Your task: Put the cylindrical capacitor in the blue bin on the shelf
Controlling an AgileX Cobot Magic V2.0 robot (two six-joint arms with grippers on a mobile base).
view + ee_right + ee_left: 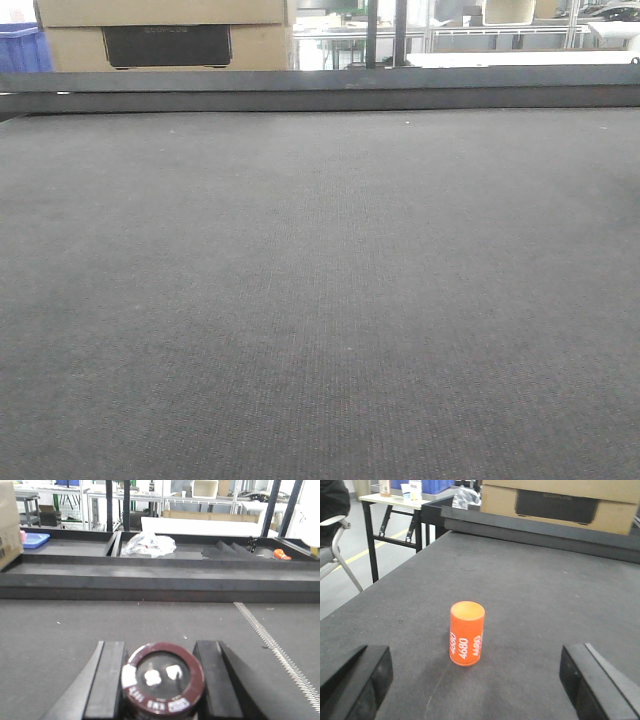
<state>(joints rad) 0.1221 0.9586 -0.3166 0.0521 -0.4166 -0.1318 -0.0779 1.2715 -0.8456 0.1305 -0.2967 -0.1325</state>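
While the left jaws stand wide open with nothing in them, their two black fingers (357,680) far apart at the near corners of the left wrist view, the right jaws are closed on the one capacitor (162,677), which sits upright between two black fingers (107,680) and touches both. From above, the capacitor shows a round dark top with a dark red rim, two small white tabs and a few pale labels round the edge. I cannot tell whether its base rests on the counter (60,630) or hangs above it. One orange cylinder (466,632) stands upright on the counter between the left fingers, apart from both, with white figures 4680 on its side. One cardboard box (560,502) with a dark panel sits past the far rail, and one folding table (390,500) with a few containers stands at the far left. In the front view the counter is a broad grey mat, with the box at far left and one blue crate (20,50) left of it. Far beyond the right jaws lie shallow black trays (65,547), with one crumpled white bag (147,544), one blue tray (32,540) at far left and one small orange item (281,555) at far right. One toothed strip (272,647) runs along the counter on the right.
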